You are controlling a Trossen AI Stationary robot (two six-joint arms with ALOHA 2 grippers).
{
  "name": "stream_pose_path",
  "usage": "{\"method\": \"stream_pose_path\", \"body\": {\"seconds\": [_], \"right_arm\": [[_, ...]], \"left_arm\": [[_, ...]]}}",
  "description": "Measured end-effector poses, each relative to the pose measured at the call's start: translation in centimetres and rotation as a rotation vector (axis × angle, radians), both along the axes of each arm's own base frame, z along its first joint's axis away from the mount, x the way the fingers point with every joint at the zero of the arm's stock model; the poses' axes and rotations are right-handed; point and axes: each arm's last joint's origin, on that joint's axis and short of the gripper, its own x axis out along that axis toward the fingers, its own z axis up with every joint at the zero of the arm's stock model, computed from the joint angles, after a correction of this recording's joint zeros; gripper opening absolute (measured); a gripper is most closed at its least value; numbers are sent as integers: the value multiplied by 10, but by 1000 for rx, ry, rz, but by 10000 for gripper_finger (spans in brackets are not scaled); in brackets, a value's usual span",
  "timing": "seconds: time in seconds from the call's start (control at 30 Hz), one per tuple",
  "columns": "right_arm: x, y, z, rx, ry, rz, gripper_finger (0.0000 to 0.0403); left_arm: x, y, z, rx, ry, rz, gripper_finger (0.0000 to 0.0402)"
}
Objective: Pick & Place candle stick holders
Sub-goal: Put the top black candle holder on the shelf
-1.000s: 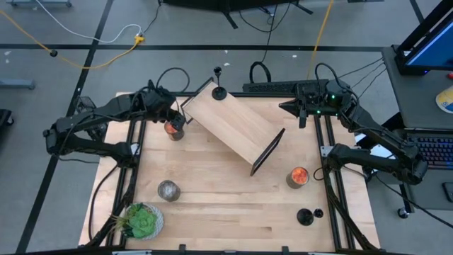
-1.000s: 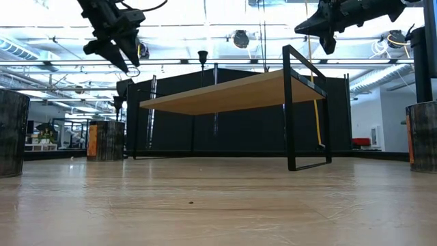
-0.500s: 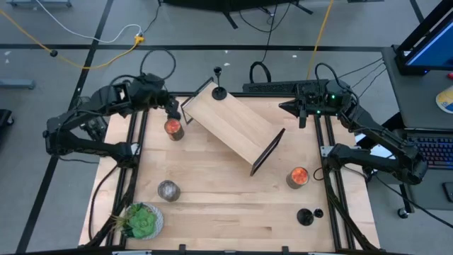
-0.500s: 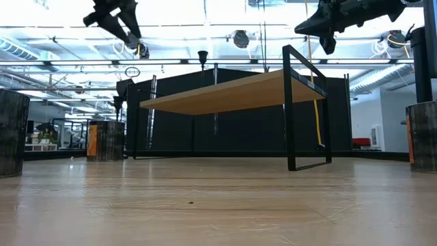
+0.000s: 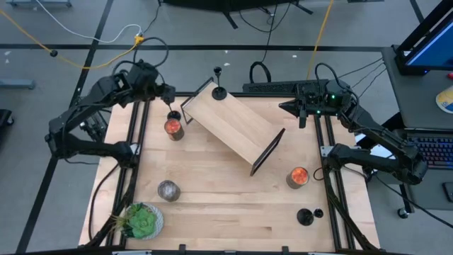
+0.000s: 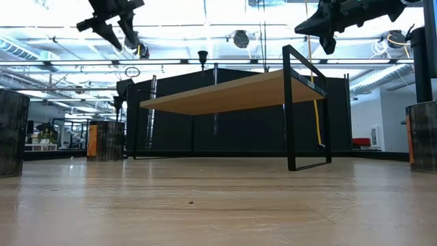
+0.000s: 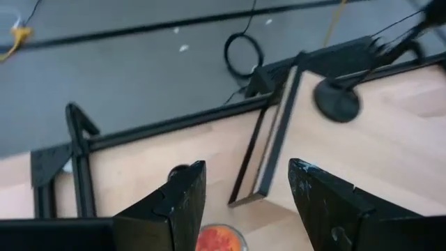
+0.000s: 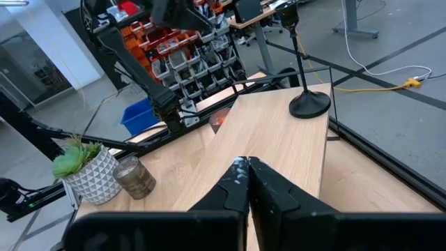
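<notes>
Saw one candle stick holder (image 5: 219, 91) standing on the far corner of the small wooden shelf (image 5: 233, 126), up in the middle of the high view. Saw one more candle stick holder (image 5: 308, 216) down at the lower right of the table (image 5: 212, 198). Found the left gripper (image 5: 170, 97) at the upper left, up in the air, fingers (image 7: 174, 202) about half open, nothing in them. Found the right gripper (image 5: 301, 117) at the upper right, fingers pressed together, nothing in them.
</notes>
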Motion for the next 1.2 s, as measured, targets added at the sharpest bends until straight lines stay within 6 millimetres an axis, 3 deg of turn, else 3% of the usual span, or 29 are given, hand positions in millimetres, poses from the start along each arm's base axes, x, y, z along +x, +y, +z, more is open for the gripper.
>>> {"method": "stream_pose_path", "body": {"seconds": [0.4, 1.2], "right_arm": [[0, 0, 0, 5, -1, 0, 0], [0, 0, -1, 5, 5, 1, 0]], "left_arm": [[-4, 38, -30, -247, 100, 126, 212], [1, 79, -68, -445, 228, 173, 212]]}}
